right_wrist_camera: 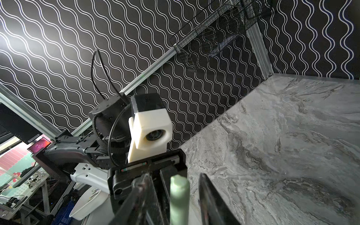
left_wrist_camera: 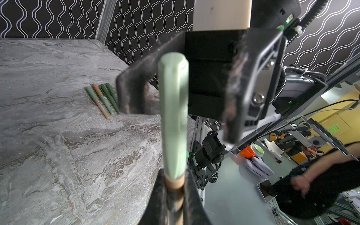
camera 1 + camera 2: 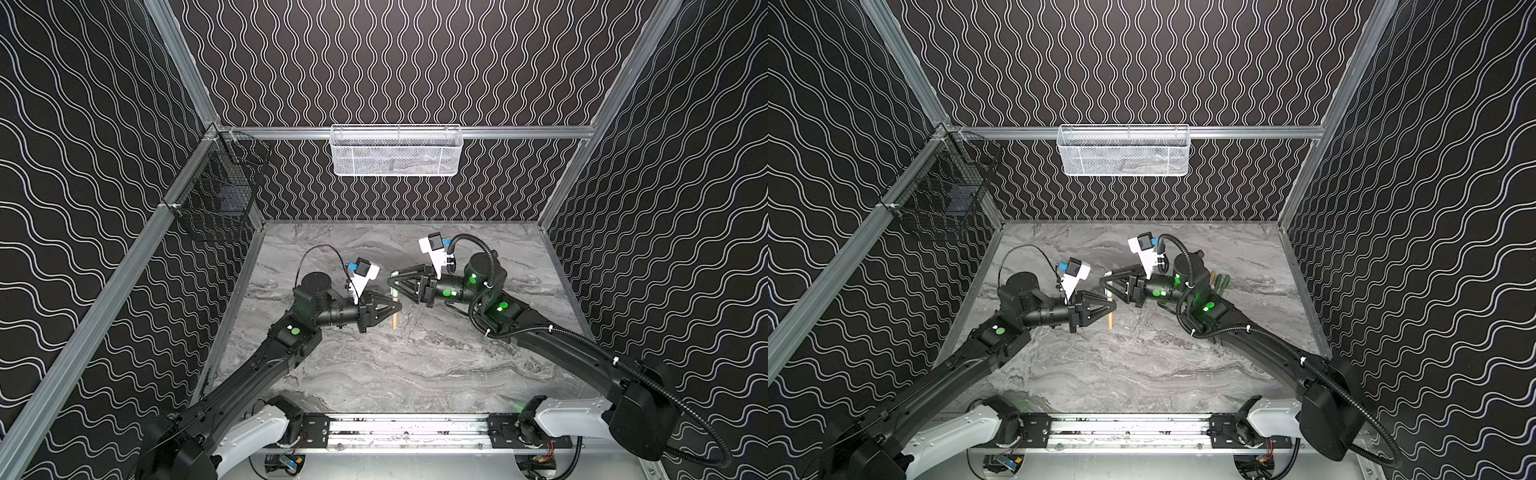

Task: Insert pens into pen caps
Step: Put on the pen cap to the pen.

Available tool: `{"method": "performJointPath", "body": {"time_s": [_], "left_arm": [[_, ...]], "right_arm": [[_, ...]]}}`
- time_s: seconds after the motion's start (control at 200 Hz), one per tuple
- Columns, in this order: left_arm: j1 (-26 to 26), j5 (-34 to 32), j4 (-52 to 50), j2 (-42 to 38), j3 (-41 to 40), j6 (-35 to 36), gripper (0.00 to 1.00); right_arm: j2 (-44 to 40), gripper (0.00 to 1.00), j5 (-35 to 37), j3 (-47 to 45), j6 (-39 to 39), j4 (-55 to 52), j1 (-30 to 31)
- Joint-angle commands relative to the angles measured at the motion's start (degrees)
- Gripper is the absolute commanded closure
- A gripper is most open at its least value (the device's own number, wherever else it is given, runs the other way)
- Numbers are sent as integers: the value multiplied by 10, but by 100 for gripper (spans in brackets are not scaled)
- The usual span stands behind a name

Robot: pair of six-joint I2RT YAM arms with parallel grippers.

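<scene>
Over mid-bench: I see both end effectors meeting tip to tip in the air above the bench (image 3: 374, 374).
Left end effector (image 2: 174, 194): closed on the pen (image 2: 174, 182), with its fingers pinching the tan barrel just below the cap.
Pen: held clear of the bench and roughly upright. In both top views its tan lower end hangs below the fingers.
Cap (image 2: 173, 109): pale green and sitting on the pen's upper end. Its tip reaches up between the right fingers.
Right end effector (image 1: 174, 179): open. From its wrist view I see the cap standing between the two fingers (image 1: 140, 194) with a gap on each side, so it grips nothing.
Other pens (image 2: 103, 99): four lie side by side on the bench, two dark green and two part tan, part pale green. They are well apart from the held pen, and in a top view they peek out from behind the right arm.
Unclear: the cap is blurred in my left wrist view, so I cannot tell whether it is pushed fully home.
</scene>
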Motion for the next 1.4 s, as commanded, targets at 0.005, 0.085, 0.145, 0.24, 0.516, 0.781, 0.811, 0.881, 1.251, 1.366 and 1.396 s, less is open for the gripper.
{"method": "performJointPath", "body": {"time_s": [0.005,0.085,0.145,0.24,0.516,0.781,0.811,0.881,1.251,1.366,1.396], "left_arm": [[-1,6,25,2,1,8,100],[-2,3,25,3,1,8,100],[-2,0,26,1,1,9,100],[-3,-9,21,-2,3,14,100],[-2,-30,15,-9,14,19,100],[-1,-56,18,-10,31,26,100],[-1,-58,23,-13,33,26,100],[-1,-57,31,-14,41,26,100],[1,-47,14,0,116,55,100],[2,-45,23,5,137,56,100],[3,-44,23,8,142,57,100]], "right_arm": [[3,67,-9,4,-3,16,0],[0,73,-9,0,-1,17,0],[-2,78,-9,-6,2,19,0],[-8,88,-9,-16,3,18,-1],[-34,100,9,-62,11,21,3],[-46,100,20,-100,22,31,24],[-46,100,23,-107,24,33,27],[-49,100,28,-123,29,44,36],[-60,100,57,-181,31,56,75],[-57,100,59,-188,33,57,83],[-56,100,61,-188,33,55,85]]}}
